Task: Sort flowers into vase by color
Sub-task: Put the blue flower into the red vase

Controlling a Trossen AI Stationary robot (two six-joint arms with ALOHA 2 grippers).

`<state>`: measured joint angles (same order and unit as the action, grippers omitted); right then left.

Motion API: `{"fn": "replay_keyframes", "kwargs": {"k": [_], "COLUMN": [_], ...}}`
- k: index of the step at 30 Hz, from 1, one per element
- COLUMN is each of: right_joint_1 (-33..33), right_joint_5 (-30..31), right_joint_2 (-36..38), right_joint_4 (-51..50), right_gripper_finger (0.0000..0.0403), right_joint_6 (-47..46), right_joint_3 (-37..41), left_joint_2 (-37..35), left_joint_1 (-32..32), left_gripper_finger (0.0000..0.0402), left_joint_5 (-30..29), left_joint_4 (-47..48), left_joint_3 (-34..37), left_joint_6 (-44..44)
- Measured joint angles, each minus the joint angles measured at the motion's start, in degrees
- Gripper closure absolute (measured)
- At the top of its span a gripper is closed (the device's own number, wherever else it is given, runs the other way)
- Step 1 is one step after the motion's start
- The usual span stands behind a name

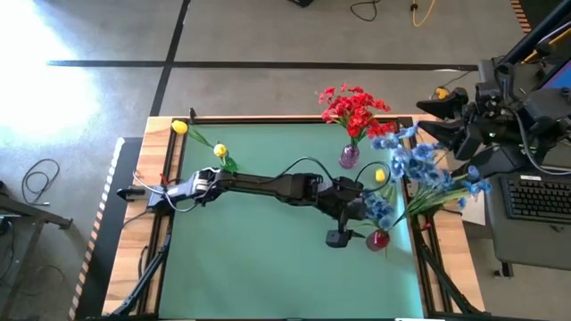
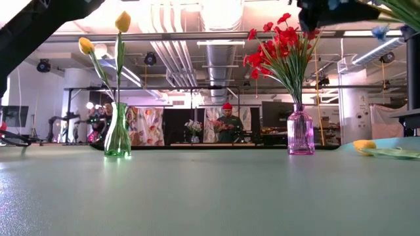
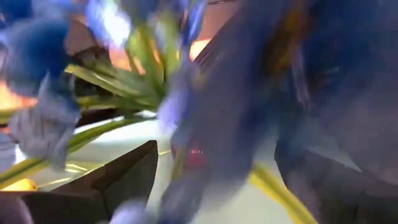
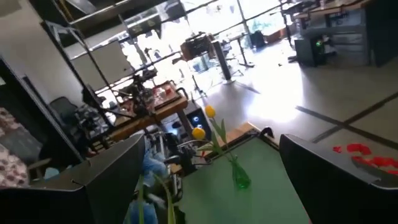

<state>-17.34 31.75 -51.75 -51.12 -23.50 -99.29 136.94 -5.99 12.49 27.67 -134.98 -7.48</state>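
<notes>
Left pincer, reached across the bench, grasps the blue flowers near their stem ends; stems run slantwise up toward the far-right edge. Right pincer parted, empty, raised. Small red vase just beside the left pincer.

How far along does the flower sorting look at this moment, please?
Done: red flowers stand in the pink vase, two yellow flowers in the green vase. In hand: the left gripper is among the blue flowers. Left: one yellow flower lies on the table.
</notes>
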Motion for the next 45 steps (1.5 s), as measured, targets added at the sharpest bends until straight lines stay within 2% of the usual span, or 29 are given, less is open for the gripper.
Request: {"fn": "replay_keyframes", "kwargs": {"k": [11,15,22,28,37,45], "right_joint_1": [0.0,0.0,0.0,0.0,0.0,0.0], "right_joint_5": [-0.8,-2.8,-4.5,-4.9,-5.2,-4.8], "right_joint_2": [-1.7,-2.4,-5.5,-9.1,-14.7,-14.9], "right_joint_4": [1.9,6.1,9.5,9.5,9.1,9.4], "right_gripper_finger": [0.0039,0.0039,0.0039,0.0039,0.0039,0.0039], "right_joint_6": [0.4,1.7,5.6,9.6,13.8,15.5], "right_joint_3": [0.0,0.0,0.0,0.7,1.4,3.2], "left_joint_2": [-2.0,-4.1,-7.8,-7.8,-7.7,-7.7], "left_joint_1": [0.1,0.1,0.2,0.1,-0.1,-0.8], "left_gripper_finger": [0.0086,0.0086,0.0086,0.0086,0.0086,0.0086], "left_joint_5": [-0.2,-3.5,-5.3,-7.4,-15.4,-16.5], "left_joint_4": [3.2,6.7,14.4,26.9,40.7,45.5], "left_joint_3": [0.0,0.0,0.0,0.0,0.4,1.2], "left_joint_6": [-1.5,-4.1,-6.2,-5.6,-0.2,1.3]}}
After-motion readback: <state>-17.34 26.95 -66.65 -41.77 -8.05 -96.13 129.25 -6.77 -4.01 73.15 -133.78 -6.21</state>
